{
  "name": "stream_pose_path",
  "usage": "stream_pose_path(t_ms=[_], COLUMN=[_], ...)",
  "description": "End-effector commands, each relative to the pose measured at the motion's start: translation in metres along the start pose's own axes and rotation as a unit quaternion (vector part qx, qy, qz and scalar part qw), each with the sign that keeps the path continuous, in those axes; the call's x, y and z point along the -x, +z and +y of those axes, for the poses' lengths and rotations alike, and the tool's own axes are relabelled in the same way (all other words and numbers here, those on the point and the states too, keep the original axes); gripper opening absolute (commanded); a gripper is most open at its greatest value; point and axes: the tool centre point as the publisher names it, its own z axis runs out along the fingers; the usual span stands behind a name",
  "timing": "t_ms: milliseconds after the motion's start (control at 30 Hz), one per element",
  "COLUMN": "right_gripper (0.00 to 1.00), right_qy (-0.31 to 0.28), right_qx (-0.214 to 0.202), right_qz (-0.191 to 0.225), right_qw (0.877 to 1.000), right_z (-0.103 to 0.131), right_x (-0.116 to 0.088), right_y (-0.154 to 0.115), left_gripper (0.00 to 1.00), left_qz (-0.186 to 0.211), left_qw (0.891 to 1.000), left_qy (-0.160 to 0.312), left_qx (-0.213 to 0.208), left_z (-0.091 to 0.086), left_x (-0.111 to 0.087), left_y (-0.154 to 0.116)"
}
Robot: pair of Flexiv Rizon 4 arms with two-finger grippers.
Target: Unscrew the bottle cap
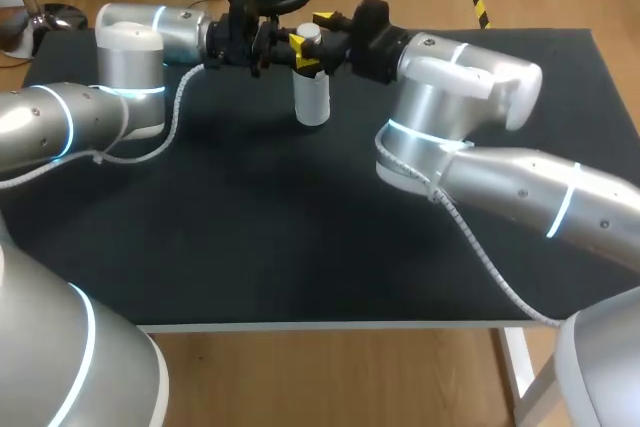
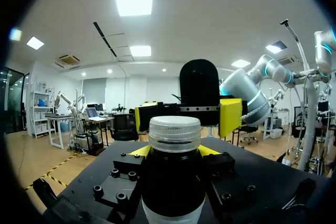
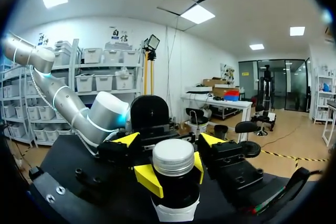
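An upright bottle (image 1: 312, 97) with a dark top, a white label and a pale ribbed cap (image 1: 308, 35) is at the back middle of the black table. My left gripper (image 1: 308, 61) comes in level from the left and is shut on the bottle's dark shoulder (image 2: 173, 182) just under the cap (image 2: 175, 132). From the right, my right gripper (image 1: 311, 33) has its yellow fingertips (image 3: 148, 179) on either side of the cap (image 3: 173, 157), close to it but still open. Whether the bottle's base rests on the table is unclear.
The black table (image 1: 300, 227) stretches wide in front of the bottle. My left arm's elbow (image 1: 130, 57) and my right arm's elbow (image 1: 450, 107) hang over the back part, each trailing a white cable (image 1: 470, 237).
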Motion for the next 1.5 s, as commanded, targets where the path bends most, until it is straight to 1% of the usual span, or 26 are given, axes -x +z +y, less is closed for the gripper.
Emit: stream_pose_path(t_ms=[33,133,167,400,533,600,733,833,867,900,967,1000,1067,1100,1167,1200,1267,1300,1333,1400,1433,1467,1500], right_gripper=[0.28,0.09,0.0,0.0,0.0,0.0,0.0,0.0,0.0,0.0,0.0,0.0,0.0,0.0,0.0,0.0,0.0,0.0,0.0,0.0,0.0,0.0,0.0], right_qy=[0.002,0.004,0.004,0.007,0.011,0.014,0.021,0.016,0.017,0.014,0.014,0.014,0.015,0.011,0.016,0.016,0.022,0.023,0.028,0.032,0.037,0.041,0.044], right_qx=[-0.003,-0.004,-0.005,-0.003,0.002,0.014,0.036,0.046,0.048,0.052,0.056,0.061,0.063,0.065,0.069,0.064,0.055,0.05,0.046,0.038,0.036,0.035,0.033], right_qz=[0.004,0.005,0.006,0.015,0.032,0.043,0.105,0.158,0.182,0.191,0.251,0.265,0.318,0.331,0.381,0.396,0.442,0.459,0.482,0.514,0.531,0.543,0.56], right_qw=[1.0,1.0,1.0,1.0,0.999,0.999,0.994,0.986,0.982,0.98,0.966,0.962,0.946,0.941,0.922,0.916,0.895,0.887,0.874,0.857,0.846,0.838,0.826], right_z=[-0.001,-0.003,-0.003,-0.003,-0.003,-0.002,-0.002,0.0,0.001,0.002,0.005,0.005,0.007,0.008,0.01,0.011,0.011,0.011,0.011,0.011,0.011,0.011,0.011], right_x=[0.003,0.004,0.004,0.006,0.008,0.009,0.013,0.015,0.015,0.015,0.014,0.014,0.013,0.013,0.011,0.01,0.007,0.005,0.003,0.0,-0.002,-0.003,-0.004], right_y=[0.003,0.004,0.004,0.003,0.003,0.001,0.001,0.001,0.001,0.002,0.003,0.002,-0.002,-0.002,-0.004,-0.004,-0.004,-0.004,-0.005,-0.006,-0.007,-0.007,-0.006], left_gripper=[0.0,0.0,0.0,0.0,0.0,0.0,0.0,0.0,0.0,0.0,0.0,0.0,0.0,0.0,0.0,0.0,0.0,0.0,0.0,0.0,0.0,0.0,0.0], left_qz=[-0.003,-0.003,-0.003,-0.003,-0.003,-0.003,-0.003,-0.003,-0.003,-0.003,-0.003,-0.003,-0.003,-0.003,-0.003,-0.003,-0.003,-0.003,-0.003,-0.003,-0.003,-0.003,-0.003], left_qw=[1.0,1.0,1.0,1.0,1.0,1.0,1.0,1.0,1.0,1.0,1.0,1.0,1.0,1.0,1.0,1.0,1.0,1.0,1.0,1.0,1.0,1.0,1.0], left_qy=[0.001,0.001,0.001,0.001,0.001,0.001,0.001,0.001,0.001,0.001,0.001,0.001,0.001,0.001,0.001,0.001,0.001,0.001,0.001,0.001,0.001,0.001,0.001], left_qx=[0.0,0.0,0.0,0.0,0.0,0.0,0.0,0.0,0.0,0.0,0.0,0.0,0.0,0.0,0.0,0.0,0.0,0.0,0.0,0.0,0.0,0.0,0.0], left_z=[-0.001,-0.001,-0.001,-0.001,-0.001,-0.001,-0.001,-0.001,-0.001,-0.001,-0.001,-0.001,-0.001,-0.001,-0.001,-0.001,-0.001,-0.001,-0.001,-0.001,-0.001,-0.001,-0.001], left_x=[-0.002,-0.002,-0.002,-0.002,-0.002,-0.002,-0.002,-0.002,-0.002,-0.002,-0.002,-0.002,-0.002,-0.002,-0.002,-0.002,-0.002,-0.002,-0.002,-0.002,-0.002,-0.002,-0.002], left_y=[0.001,0.001,0.001,0.001,0.001,0.001,0.001,0.001,0.001,0.001,0.001,0.001,0.001,0.001,0.001,0.001,0.001,0.001,0.001,0.001,0.001,0.001,0.001])
